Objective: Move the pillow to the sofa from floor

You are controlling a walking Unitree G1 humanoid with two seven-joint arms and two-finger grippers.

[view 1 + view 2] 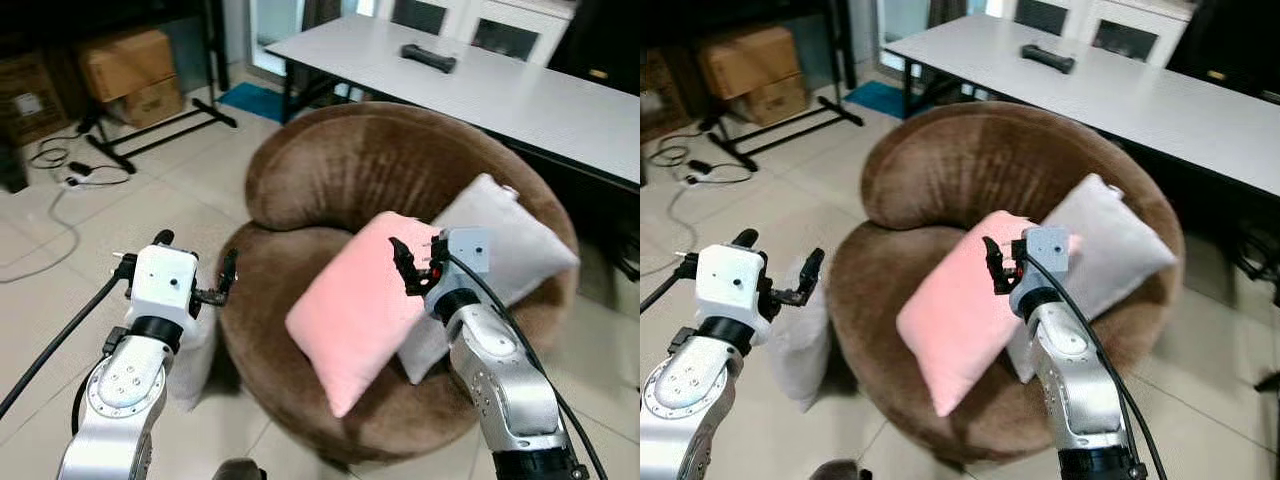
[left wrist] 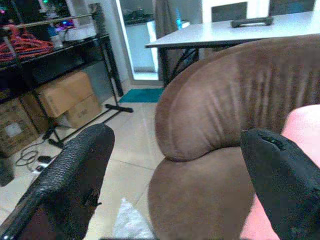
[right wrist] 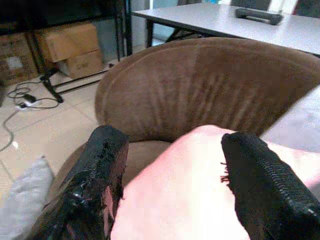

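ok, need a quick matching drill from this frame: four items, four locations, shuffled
Items:
1. pink pillow
2. grey pillow on the seat
3. grey pillow by the left gripper
4. black remote-like bar

Places:
A. on the white table
B. on the floor, against the sofa
C. on the seat, at its front edge
D. on the seat, behind the pink one

Pairs: 1-C, 2-D, 3-B, 4-A

No text, brand, number or sign can be read anywhere. The cardboard box [image 1: 28,100] at the far left carries a pale label, but its print is too small and blurred to make out; the other cardboard boxes [image 1: 132,75] beside it have no readable marks.
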